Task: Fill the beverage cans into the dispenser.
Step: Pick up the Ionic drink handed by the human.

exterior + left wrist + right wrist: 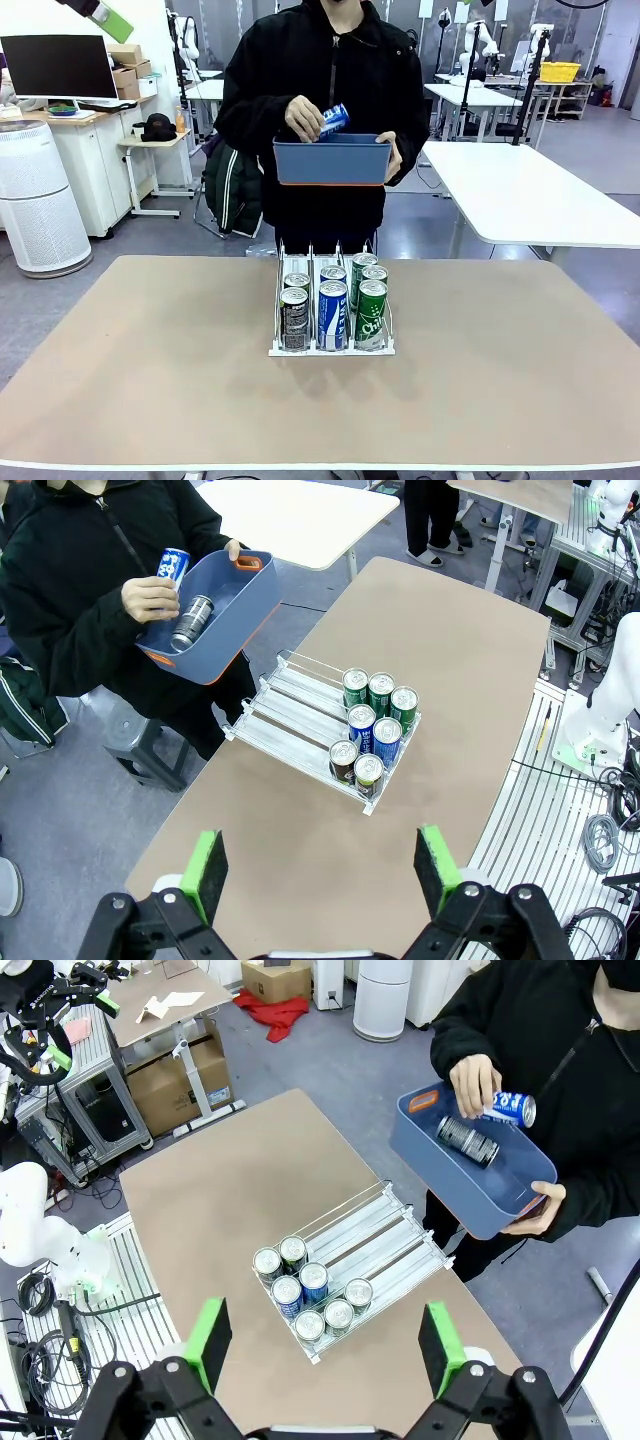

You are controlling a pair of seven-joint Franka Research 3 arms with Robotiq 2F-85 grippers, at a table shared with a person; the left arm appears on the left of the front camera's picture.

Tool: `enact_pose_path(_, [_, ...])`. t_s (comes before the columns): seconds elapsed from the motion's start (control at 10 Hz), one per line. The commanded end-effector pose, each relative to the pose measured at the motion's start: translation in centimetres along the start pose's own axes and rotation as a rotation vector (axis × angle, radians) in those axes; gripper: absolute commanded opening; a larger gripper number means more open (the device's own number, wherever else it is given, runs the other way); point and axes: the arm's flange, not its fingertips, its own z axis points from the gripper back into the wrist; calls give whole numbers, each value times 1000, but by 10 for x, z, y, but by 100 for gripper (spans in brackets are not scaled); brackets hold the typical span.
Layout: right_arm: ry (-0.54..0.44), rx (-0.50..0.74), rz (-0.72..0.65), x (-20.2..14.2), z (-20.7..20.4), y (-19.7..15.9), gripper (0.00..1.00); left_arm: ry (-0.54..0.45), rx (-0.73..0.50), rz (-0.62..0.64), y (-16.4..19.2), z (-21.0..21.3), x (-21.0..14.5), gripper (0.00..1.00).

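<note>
The dispenser (285, 695) is standing in the middle of the surface (140, 360), well ahead of and below the left pincer (322, 865). It is carrying seven beverage cans (375, 730) upright at the end nearest the pincers: two dark cans (294, 318) in one lane, two blue cans (332, 314) in the middle lane and three green cans (380, 692) in the third. White lettering is running down the blue cans and white script is crossing the front green can (371, 312), both too small to read for sure. The far ends of the lanes are lying bare.

Beyond the dispenser, farther from both pincers, a person is holding a blue bin (330, 165) with one hand (388, 158). The other hand (303, 118) is holding a blue can with white lettering (333, 120) over the bin, and a dark can (467, 1142) is lying inside it.

The left pincer is hanging released, gripping nothing. The right pincer (324, 1332) is likewise spread wide and empty, high above the surface.
</note>
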Motion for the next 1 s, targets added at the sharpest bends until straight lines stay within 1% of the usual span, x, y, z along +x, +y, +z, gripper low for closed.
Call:
enact_pose_path(0.0, [2, 1, 0, -1, 0, 0, 100, 2, 5, 4, 1, 0, 0, 100])
enact_pose_path(0.9, [2, 1, 0, -1, 0, 0, 100, 2, 5, 4, 1, 0, 0, 100])
